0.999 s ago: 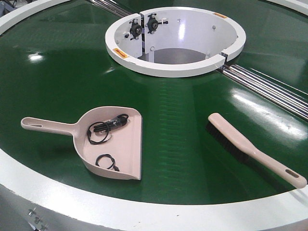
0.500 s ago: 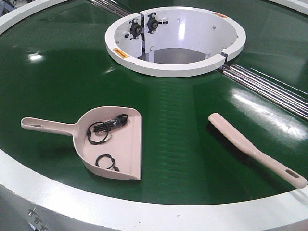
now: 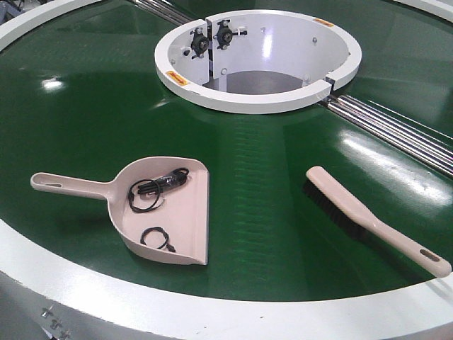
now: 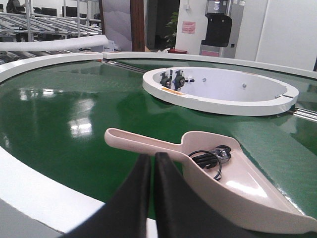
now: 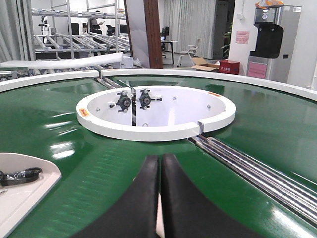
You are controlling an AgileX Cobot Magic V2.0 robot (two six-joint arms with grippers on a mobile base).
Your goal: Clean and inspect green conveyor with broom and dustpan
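Glossy dark green ring-shaped conveyor (image 3: 85,127) with white outer rim, white circular central collar (image 3: 258,60) and polished metal rails (image 3: 396,127) running off from the collar. Pale pink-beige plastic dustpan (image 3: 170,212), lying flat on the belt near the front rim, handle pointing left; inside it, black looped cords (image 3: 156,188). Pale pink-beige hand broom (image 3: 375,221) with short black bristles, lying on the belt well apart to the dustpan's right, slotted handle end touching the outer rim. Left gripper (image 4: 152,163): black fingers pressed together, empty, just short of the dustpan handle. Right gripper (image 5: 159,166): fingers likewise together, empty, in front of the broom, facing the collar.
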